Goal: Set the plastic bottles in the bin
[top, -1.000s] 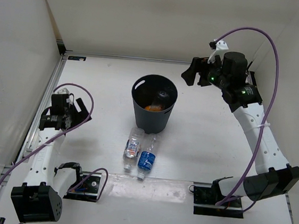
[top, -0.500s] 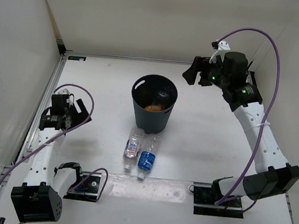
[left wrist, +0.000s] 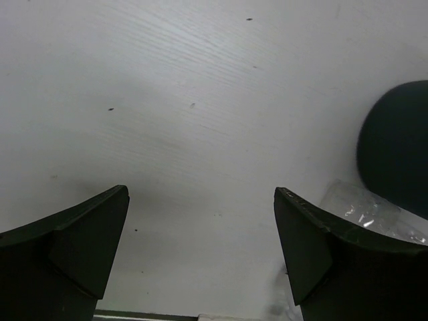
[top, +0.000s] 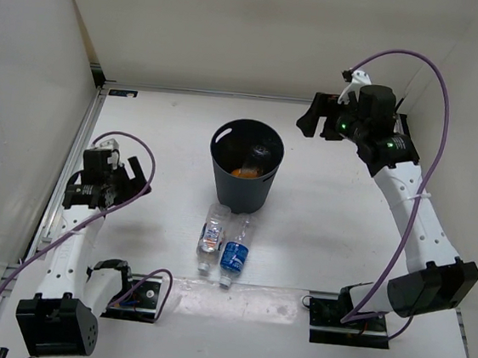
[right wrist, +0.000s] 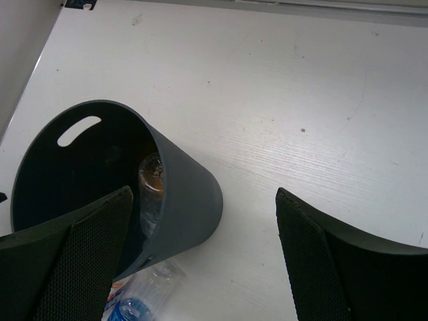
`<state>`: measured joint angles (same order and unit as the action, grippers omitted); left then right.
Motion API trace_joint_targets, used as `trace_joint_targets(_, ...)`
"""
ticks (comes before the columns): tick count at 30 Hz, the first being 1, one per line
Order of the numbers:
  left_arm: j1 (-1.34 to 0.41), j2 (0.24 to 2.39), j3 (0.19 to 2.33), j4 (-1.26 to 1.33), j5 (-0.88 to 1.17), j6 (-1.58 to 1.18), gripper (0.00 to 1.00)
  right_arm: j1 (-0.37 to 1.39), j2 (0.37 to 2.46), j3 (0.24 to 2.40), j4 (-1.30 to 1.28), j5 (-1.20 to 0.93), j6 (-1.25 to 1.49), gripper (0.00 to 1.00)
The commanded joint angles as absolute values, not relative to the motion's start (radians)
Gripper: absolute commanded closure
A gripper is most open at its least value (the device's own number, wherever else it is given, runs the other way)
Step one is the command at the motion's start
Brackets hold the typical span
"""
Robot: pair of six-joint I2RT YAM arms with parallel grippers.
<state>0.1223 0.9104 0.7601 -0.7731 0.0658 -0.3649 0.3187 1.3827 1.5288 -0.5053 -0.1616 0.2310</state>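
From above, the bin (top: 242,190) stands upright mid-worktop (top: 167,129). An orange bottle (top: 246,172) lies at its bottom, so part of the job looks done. Two bottles lie side by side on the worktop just in front of the bin, necks away from it: one with a white-and-blue label (top: 210,234) and one with a blue label (top: 233,254). They lie between the arms, probably within reach of either. The left fingers (top: 138,187) are spread and empty, low over the worktop, well to the left of the bottles. The right fingers (top: 306,122) hang high behind and to the right of the bin, also empty.

The left wrist camera shows the left fingers (left wrist: 73,247) wide apart, with bare worktop (left wrist: 200,100) between them and nothing touched. The bin's dark wall (left wrist: 398,147) sits at the right edge. Clear plastic from a bottle (left wrist: 364,210) shows under it, but I cannot tell which bottle.

The right wrist camera shows the right fingers (right wrist: 334,261) widely parted and holding nothing, looking down into the bin (right wrist: 190,194). A clear bottle (right wrist: 151,179) rests inside it. The blue-labelled bottle (right wrist: 137,306) lies on the worktop outside, against the bin's base.
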Motion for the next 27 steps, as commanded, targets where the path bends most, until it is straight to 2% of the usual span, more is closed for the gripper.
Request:
trace_joint_targets(1, 0.086, 0.865, 0.759, -0.681, 0.184, -0.293, 0.00, 0.298, 1.373, 1.494, -0.511, -0.141, 0.244, 0.11)
trace_joint_targets(5, 0.005, 0.891, 0.758, -0.686, 0.227, -0.298, 0.00, 0.285, 1.371, 1.471, -0.514, -0.133, 0.233, 0.11)
trace_joint_targets(8, -0.164, 0.907, 0.723, -0.634, 0.232, -0.363, 0.00, 0.265, 1.367, 1.450, -0.526, -0.127, 0.230, 0.11)
trace_joint_targets(17, -0.497, 1.064, 0.675, -0.489, 0.106, -0.500, 0.00, 0.218, 1.338, 1.396, -0.561, -0.132, 0.224, 0.11)
trace_joint_targets(19, -0.555, 1.113, 0.707, -0.499, 0.043, -0.503, 0.00, 0.210, 1.335, 1.399, -0.577, -0.133, 0.222, 0.11)
trace_joint_targets(27, -0.687, 1.296, 0.739, -0.416, 0.005, -0.549, 0.00, 0.161, 1.342, 1.420, -0.635, -0.176, 0.210, 0.10)
